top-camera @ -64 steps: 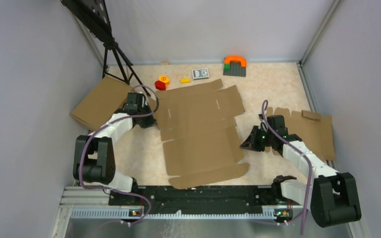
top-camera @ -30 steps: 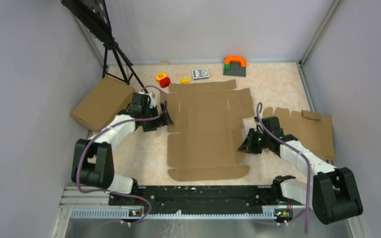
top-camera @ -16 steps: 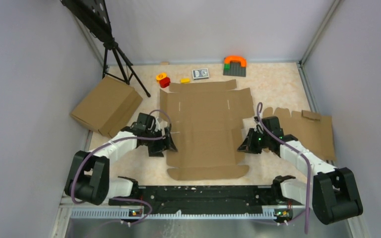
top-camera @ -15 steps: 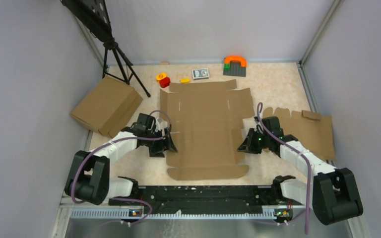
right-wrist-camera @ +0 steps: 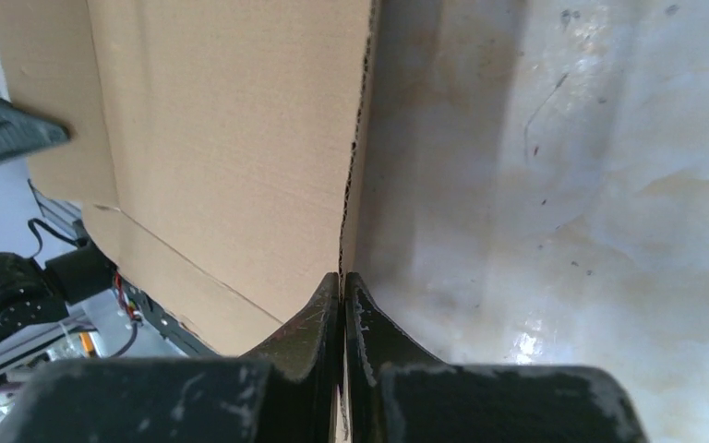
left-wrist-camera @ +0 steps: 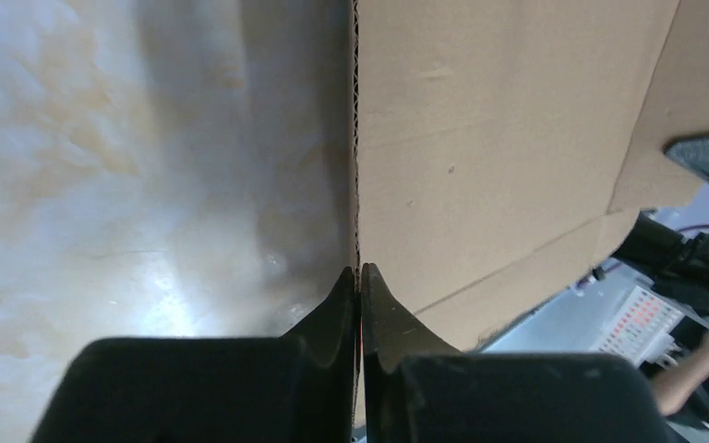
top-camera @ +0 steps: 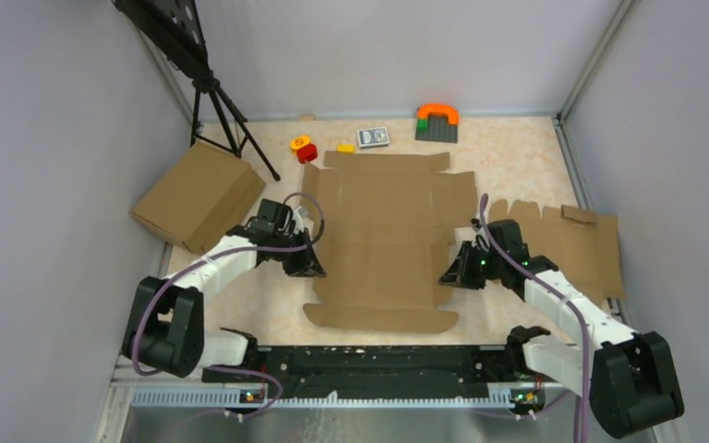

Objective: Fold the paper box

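Fingers clamped on both sides. Left fingers (left-wrist-camera: 332, 318) are pinched tight on the left edge of the flat brown corrugated cardboard box blank (top-camera: 383, 240). Right fingers (right-wrist-camera: 318, 318) are pinched on its right edge, roughly opposite, at the middle panel. In both wrist views the fluted edge runs straight into the pinch.

Blank is spread out unfolded at the centre of the beige marbled surface (top-camera: 517, 171), long axis near-to-far. Side flaps are out at the far half, and a long rounded flap at the near end sits close to the arm bases. Can't tell if the gripped edges are lifted. Only a shadow shows beside them.

Left of the blank and apart from it is a closed brown cardboard box (top-camera: 198, 197), angled, at the foot of a black tripod (top-camera: 217, 101). On the right, past the right arm, a smaller brown notched cardboard blank (top-camera: 582, 249) lies flat.

Along the far side, left to right:
- red-and-orange toy piece (top-camera: 303, 148), just off the blank's far-left corner
- small yellow block (top-camera: 344, 148)
- light card pack (top-camera: 374, 137)
- orange arch on a grey base (top-camera: 437, 121)
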Tool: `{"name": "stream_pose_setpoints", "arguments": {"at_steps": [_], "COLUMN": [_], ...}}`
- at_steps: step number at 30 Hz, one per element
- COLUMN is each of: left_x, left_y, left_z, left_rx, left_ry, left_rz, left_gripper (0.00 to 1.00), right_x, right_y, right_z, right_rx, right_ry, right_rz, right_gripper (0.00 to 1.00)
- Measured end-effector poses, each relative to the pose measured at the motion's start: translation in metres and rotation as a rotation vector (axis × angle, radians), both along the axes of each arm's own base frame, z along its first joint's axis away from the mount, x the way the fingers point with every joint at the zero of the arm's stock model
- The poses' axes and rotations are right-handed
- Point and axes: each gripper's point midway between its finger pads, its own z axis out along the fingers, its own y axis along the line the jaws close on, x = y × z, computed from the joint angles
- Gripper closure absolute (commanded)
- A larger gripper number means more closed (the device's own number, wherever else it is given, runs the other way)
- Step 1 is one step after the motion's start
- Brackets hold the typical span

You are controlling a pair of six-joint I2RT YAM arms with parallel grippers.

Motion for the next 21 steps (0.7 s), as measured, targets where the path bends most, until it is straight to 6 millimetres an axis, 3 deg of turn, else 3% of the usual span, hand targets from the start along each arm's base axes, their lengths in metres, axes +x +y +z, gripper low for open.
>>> {"name": "stream_pose_setpoints", "arguments": {"at_steps": [10,17,18,21], "left_x": [0.039,0.079,0.082,0.089], "left_y": [0.003,0.006,0.007,0.021], "left_z": [0.024,0.035,0.034,0.027], "left_rx": [0.236,0.421,0.435,0.525], "left_ry": [-0.139,-0.280,-0.289,-0.302], "left_rz": [-0.100,-0.204,-0.211,-0.215], "left_gripper": [1.00,1.00,1.00,1.00], "right_x": [-0.031,-0.057,-0.059,-0.064], "right_y": [0.031,0.071,0.077,0.101], "right_z": [0.015,0.022,0.023,0.026], "right_rx": [0.019,0.057,0.057,0.048], "right_ry": [-0.017,-0.031,-0.028,-0.025], "right_rz": [0.096,0.240,0.261,0.337], "right_gripper": [0.92,0.88,0.86,0.54]}}
